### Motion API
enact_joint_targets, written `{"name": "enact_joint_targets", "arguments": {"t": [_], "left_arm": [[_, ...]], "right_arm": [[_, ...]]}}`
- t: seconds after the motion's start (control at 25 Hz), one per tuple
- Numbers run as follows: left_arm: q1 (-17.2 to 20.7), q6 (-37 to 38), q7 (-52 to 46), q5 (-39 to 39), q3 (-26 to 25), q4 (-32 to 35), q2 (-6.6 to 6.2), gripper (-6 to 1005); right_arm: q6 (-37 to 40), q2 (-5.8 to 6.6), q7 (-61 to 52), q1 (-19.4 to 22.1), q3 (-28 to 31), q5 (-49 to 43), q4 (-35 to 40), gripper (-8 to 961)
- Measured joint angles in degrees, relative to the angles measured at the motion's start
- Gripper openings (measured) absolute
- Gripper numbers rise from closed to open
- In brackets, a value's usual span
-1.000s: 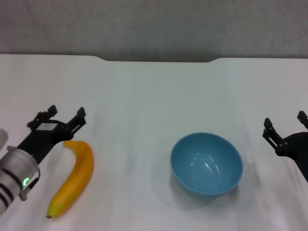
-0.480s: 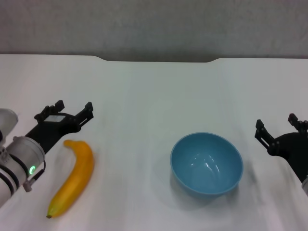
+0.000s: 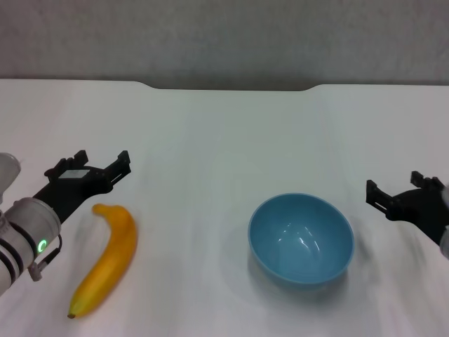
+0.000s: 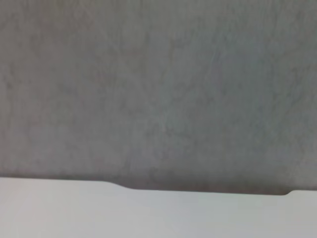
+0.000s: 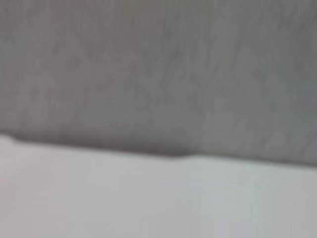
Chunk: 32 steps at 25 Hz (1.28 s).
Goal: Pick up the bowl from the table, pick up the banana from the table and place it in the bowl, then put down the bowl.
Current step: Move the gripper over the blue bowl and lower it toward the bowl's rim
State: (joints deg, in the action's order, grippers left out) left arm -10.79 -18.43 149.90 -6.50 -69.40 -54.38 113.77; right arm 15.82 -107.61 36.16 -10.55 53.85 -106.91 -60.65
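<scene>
A glossy light blue bowl point(image 3: 301, 238) sits upright on the white table point(image 3: 224, 140), right of centre and near the front. A curved yellow-orange banana point(image 3: 107, 258) lies at the front left, its dark tip toward me. My left gripper point(image 3: 92, 163) is open and empty, just beyond the banana's far end. My right gripper point(image 3: 394, 186) is open and empty, a little to the right of the bowl's rim, apart from it. Both wrist views show only the table's far edge and the wall.
A grey wall point(image 3: 224, 35) rises behind the table's far edge, which has a shallow notch point(image 3: 228, 87) in the middle. The table's far edge also shows in the left wrist view point(image 4: 148, 208) and the right wrist view point(image 5: 148, 193).
My left gripper has moved a little to the right and away from me, past the banana's far end. My right gripper has moved left, closer to the bowl. Bowl and banana have not moved.
</scene>
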Motion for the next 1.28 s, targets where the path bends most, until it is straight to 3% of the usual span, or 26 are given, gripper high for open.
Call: {"name": "enact_joint_targets", "arguments": {"t": [0.04, 0.12, 0.2, 0.24, 0.44, 0.64, 0.88, 1.08, 1.28], "left_arm": [[-0.1, 0.0, 0.0, 0.0, 0.0, 0.3, 0.05, 876], [-0.3, 0.0, -0.1, 0.0, 0.0, 0.8, 0.12, 876], [-0.6, 0.1, -0.1, 0.0, 0.0, 1.6, 0.20, 876], [-0.9, 0.0, -0.1, 0.0, 0.0, 2.1, 0.31, 876], [-2.0, -0.2, -0.2, -0.1, -0.5, 5.2, 0.74, 874], [-2.8, -0.3, -0.2, -0.1, -0.8, 6.8, 1.09, 872], [-4.2, -0.1, -0.2, -0.3, -0.8, 8.8, 1.16, 870], [-4.9, 0.1, -0.2, -0.2, -0.8, 9.8, 1.27, 868], [-5.7, 0.1, -0.2, -0.1, -0.8, 11.0, 1.60, 866]], "right_arm": [[-5.1, -1.07, 3.1, 1.0, 4.4, 0.0, -1.6, 888], [-17.7, -4.69, 9.9, 2.5, 14.1, -0.5, -3.9, 888], [-28.2, -7.41, 13.9, 3.1, 22.9, -1.9, -5.1, 887], [-33.2, -7.82, 14.7, 3.1, 26.3, -2.8, -5.7, 887], [-46.1, -7.36, 6.7, 1.0, 32.8, -11.9, -8.2, 887], [-52.6, -7.45, -1.3, 0.6, 36.3, -22.0, -13.8, 886], [-60.9, -7.40, -5.1, -3.0, 41.1, -25.3, -16.3, 885], [-64.8, -7.31, -6.6, -7.4, 43.0, -25.1, -12.5, 885], [-68.9, -7.37, -6.9, -14.8, 43.5, -24.8, -2.1, 884]]}}
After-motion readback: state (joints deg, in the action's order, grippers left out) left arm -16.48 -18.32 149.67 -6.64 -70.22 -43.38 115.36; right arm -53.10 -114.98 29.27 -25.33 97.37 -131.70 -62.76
